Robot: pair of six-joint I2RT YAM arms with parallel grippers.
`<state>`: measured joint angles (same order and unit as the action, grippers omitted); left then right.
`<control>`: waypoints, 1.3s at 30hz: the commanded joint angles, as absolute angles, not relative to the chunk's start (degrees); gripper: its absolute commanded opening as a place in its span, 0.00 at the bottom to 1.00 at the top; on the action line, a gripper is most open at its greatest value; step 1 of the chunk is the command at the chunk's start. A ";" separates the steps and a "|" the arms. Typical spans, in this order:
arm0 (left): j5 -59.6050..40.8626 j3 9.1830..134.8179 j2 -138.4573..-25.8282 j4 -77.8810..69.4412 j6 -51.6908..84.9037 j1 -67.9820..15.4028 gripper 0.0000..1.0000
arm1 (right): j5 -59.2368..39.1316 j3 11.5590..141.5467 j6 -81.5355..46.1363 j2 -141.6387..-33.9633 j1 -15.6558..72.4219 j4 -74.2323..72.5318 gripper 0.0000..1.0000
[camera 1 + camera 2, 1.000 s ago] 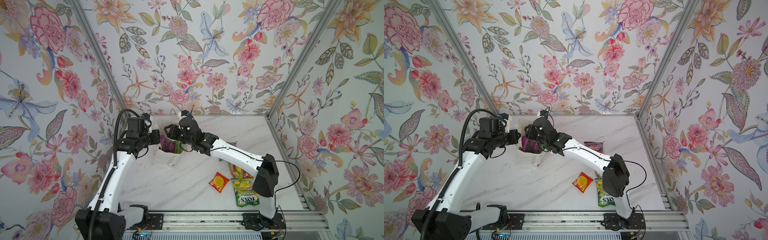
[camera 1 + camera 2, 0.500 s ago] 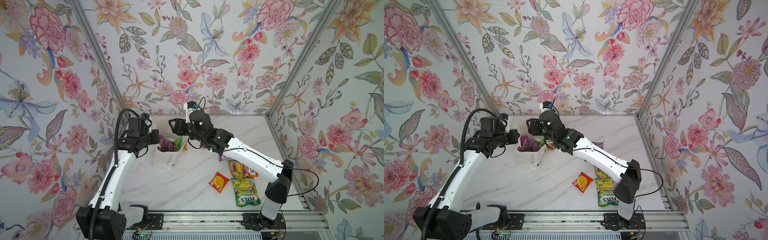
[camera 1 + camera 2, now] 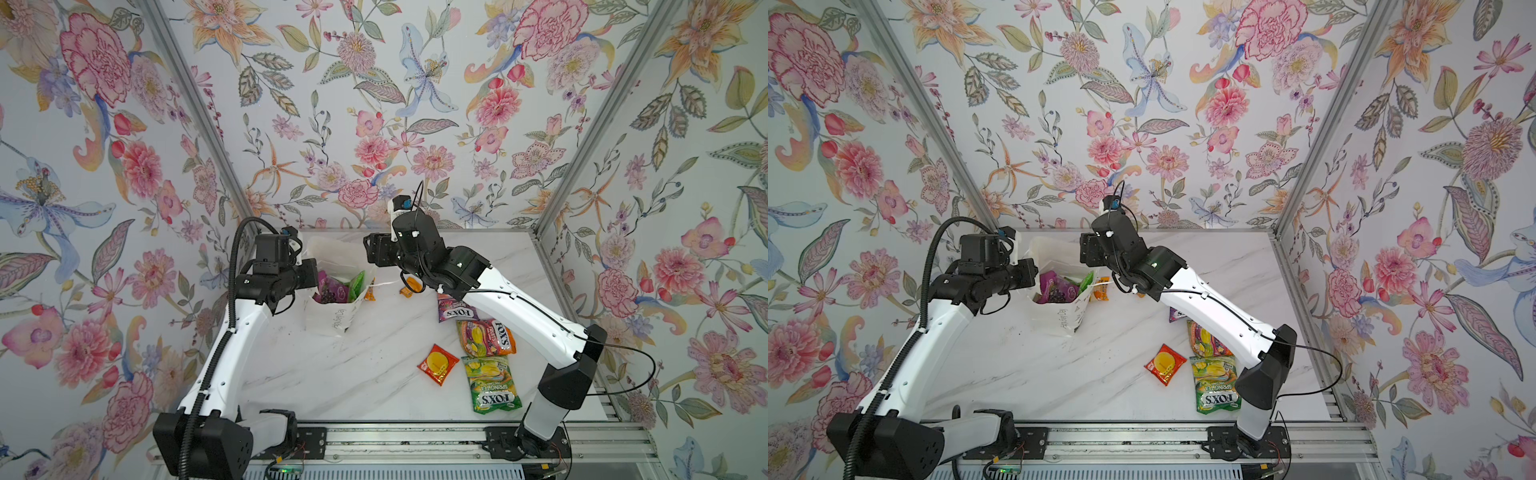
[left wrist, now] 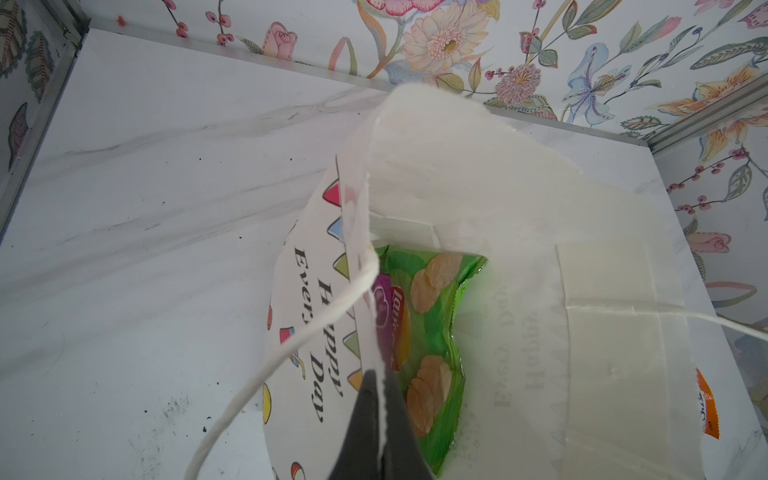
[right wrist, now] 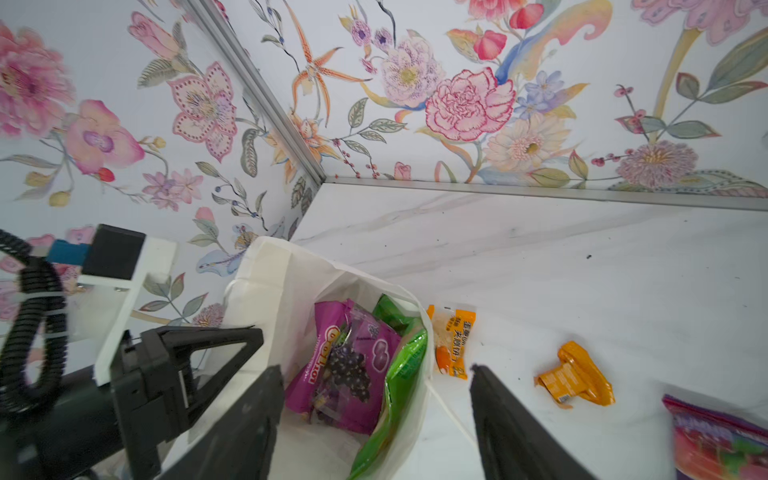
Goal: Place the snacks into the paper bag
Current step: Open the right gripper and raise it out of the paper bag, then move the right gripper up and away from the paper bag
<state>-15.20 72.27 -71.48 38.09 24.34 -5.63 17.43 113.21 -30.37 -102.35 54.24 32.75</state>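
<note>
The white paper bag (image 3: 332, 320) (image 3: 1059, 318) stands open at the back left of the table. My left gripper (image 3: 312, 274) (image 4: 380, 411) is shut on its near rim beside a cord handle (image 4: 291, 345). A purple grape pack (image 3: 330, 289) (image 5: 349, 365) and a green chip bag (image 3: 356, 284) (image 4: 432, 332) lie inside. My right gripper (image 3: 372, 255) (image 5: 374, 370) hangs open and empty above the bag's right edge. On the table lie two orange packs (image 5: 451, 340) (image 5: 575, 376), a red pack (image 3: 438, 363) and three Fox's bags (image 3: 455, 309) (image 3: 488, 338) (image 3: 492, 384).
Flowered walls close in the marble table (image 3: 332, 374) on the left, back and right. The bag stands close to the back left corner. The right arm's forearm (image 3: 519, 316) passes over the Fox's bags. A metal rail (image 3: 395, 436) runs along the front edge.
My right gripper has risen out of the bag's mouth, drawn back to the right and opened wider; the purple grape pack now lies in the bag. The left gripper has kept its hold.
</note>
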 commanded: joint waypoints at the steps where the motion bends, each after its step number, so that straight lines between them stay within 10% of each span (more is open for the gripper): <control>1: -14.32 73.93 -71.60 34.06 22.70 -5.09 0.00 | 19.26 116.46 -29.53 -107.44 54.25 42.86 0.74; 12: -14.63 74.36 -71.72 33.93 22.66 -5.11 0.00 | 16.63 123.49 -29.93 -116.25 54.35 50.35 0.71; 25: -15.06 76.55 -75.58 32.26 22.87 -5.06 0.00 | 10.96 131.78 -27.98 -123.04 52.22 50.30 0.18; 39: -15.73 84.23 -84.81 32.98 24.51 -7.15 0.00 | 5.52 138.01 -26.63 -128.02 45.02 50.27 0.00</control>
